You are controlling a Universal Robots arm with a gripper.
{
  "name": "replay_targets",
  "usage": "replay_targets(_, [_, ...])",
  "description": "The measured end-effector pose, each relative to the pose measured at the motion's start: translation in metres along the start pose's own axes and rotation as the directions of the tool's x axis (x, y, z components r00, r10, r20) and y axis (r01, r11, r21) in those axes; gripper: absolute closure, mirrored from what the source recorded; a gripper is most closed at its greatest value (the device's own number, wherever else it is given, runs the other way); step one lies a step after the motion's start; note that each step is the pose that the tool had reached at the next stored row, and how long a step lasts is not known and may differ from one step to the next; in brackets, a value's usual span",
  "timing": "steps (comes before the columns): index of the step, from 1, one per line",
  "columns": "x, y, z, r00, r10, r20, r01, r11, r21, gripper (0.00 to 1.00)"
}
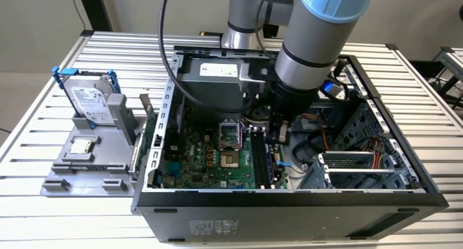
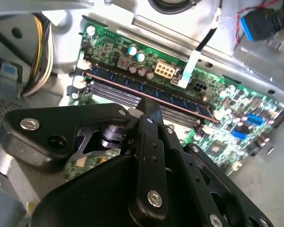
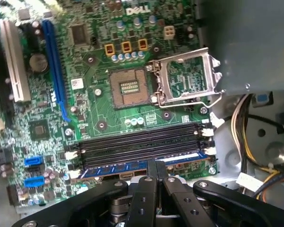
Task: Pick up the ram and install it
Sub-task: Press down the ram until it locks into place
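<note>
The exterior view showed the arm reaching down into the open computer case (image 1: 405, 189), with the gripper (image 1: 278, 134) low over the motherboard (image 1: 210, 162) beside the memory slots (image 1: 264, 162). On the exterior view's left, a grey holder (image 1: 90, 167) on the slatted table (image 1: 43, 216) carried a hard drive (image 1: 90, 100) standing in a blue bracket and a small square CPU chip (image 1: 79, 146).

In both wrist views the gripper's black fingers (image 3: 156, 182) stood pressed together, tips meeting with no gap between them. In the first wrist view those tips touched the upper edge of the ram (image 3: 146, 165), a blue stick seated in the slot nearest the gripper, with three empty black slots (image 3: 142, 142) lying beyond it and the open CPU socket (image 3: 128, 87) farther off. In the second wrist view the ram (image 2: 146, 87) ran lengthwise along its slot, level with the board, and the fingertips (image 2: 149, 106) rested on it near the middle of its length.
</note>
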State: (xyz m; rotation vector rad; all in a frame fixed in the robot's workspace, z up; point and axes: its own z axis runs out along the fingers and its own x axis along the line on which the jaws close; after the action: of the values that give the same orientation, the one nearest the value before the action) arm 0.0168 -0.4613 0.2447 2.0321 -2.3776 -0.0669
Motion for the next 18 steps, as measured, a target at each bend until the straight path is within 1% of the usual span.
replay_targets(2, [0.0000,0.0000,0.0000,0.9993,-0.036,-0.0015,0.036,0.9993,-0.0006,1.00])
replay_targets(4, [0.0000,0.0000,0.0000,0.9974,-0.072,-0.0029,0.072,0.9974,-0.0012,1.00])
replay_targets(7, [0.0007,-0.0002,0.0000,0.9948,-0.102,-0.0041,0.102,0.9948,-0.0016,1.00])
replay_targets(11, [0.0057,-0.0009,0.0000,0.9937,-0.112,-0.0044,0.112,0.9937,-0.0018,1.00])
replay_targets(15, [0.0061,-0.0015,0.0003,0.9936,-0.113,-0.0044,0.113,0.9936,-0.0021,1.00])
replay_targets(16, [0.0062,-0.0018,0.0008,0.9936,-0.113,-0.0045,0.113,0.9936,-0.0023,1.00])
replay_targets(18, [0.0062,-0.0023,0.0041,0.9936,-0.113,-0.0046,0.113,0.9936,-0.0024,1.00])
